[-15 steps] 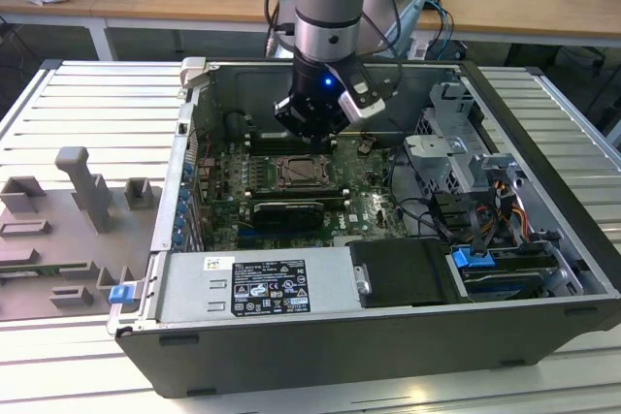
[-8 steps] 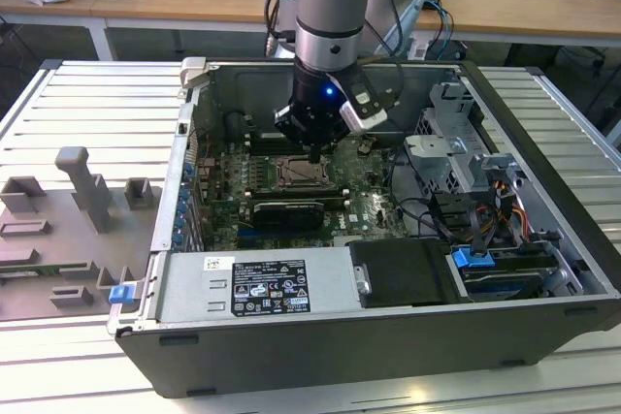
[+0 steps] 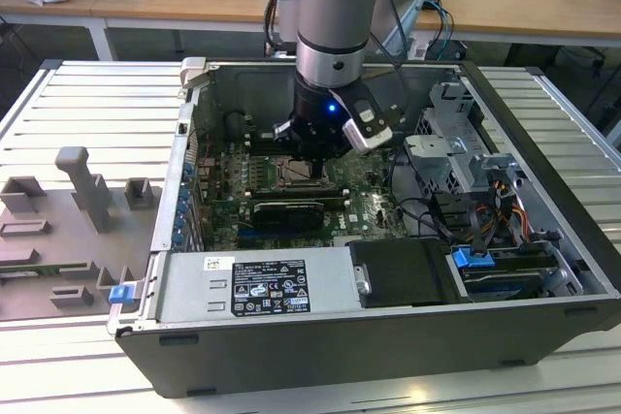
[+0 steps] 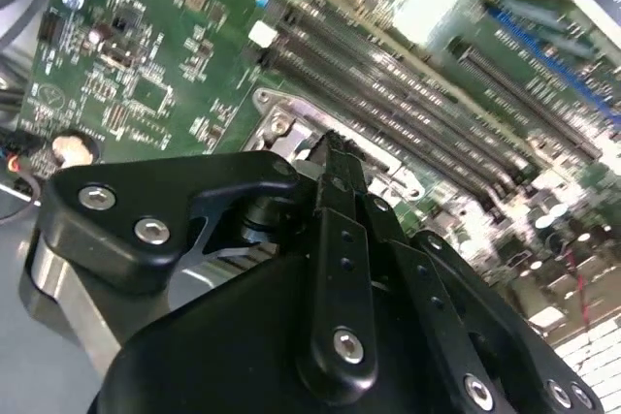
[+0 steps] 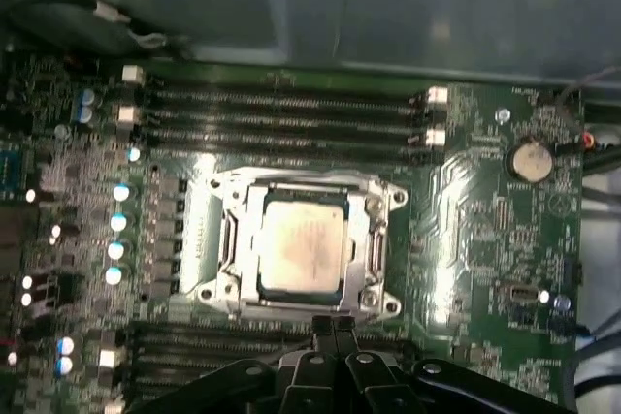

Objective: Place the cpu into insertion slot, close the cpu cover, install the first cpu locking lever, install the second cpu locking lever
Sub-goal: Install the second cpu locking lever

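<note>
The pale silver-beige cpu (image 5: 299,244) lies flat in the insertion slot (image 5: 390,197) on the green board. The silvery cpu cover (image 5: 243,239) is folded down around it, its cut-out showing the chip. My gripper (image 5: 335,323) is shut, with its black fingertips pressed together at the socket's edge, just outside the frame on one side. In the second wrist view the gripper (image 4: 335,149) reaches down to the socket's metal rim (image 4: 281,115). In the exterior view the gripper (image 3: 312,164) hangs inside the open computer case directly over the insertion slot (image 3: 309,176).
Long black memory slots (image 5: 281,109) run along both sides of the socket. A long black card (image 3: 288,210), a power supply (image 3: 257,283), a drive cage (image 3: 456,143) and cable bundles (image 3: 485,210) crowd the case. A grey fixture (image 3: 78,210) lies on the table at the exterior view's left.
</note>
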Robot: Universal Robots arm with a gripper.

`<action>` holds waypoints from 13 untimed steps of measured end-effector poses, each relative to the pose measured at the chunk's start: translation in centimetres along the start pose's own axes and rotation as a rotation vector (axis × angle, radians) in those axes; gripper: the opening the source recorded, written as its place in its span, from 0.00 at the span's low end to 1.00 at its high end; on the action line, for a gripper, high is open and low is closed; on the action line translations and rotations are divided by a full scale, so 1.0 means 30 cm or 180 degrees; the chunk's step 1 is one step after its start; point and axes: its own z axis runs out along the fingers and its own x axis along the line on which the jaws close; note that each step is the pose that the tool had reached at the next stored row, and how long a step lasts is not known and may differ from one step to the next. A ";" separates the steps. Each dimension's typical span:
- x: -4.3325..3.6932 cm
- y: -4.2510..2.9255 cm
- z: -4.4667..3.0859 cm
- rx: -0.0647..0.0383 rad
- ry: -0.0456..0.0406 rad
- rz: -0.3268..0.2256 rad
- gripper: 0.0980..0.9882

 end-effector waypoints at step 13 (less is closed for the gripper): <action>0.098 -0.012 0.022 -0.0036 -0.0002 -0.0004 0.01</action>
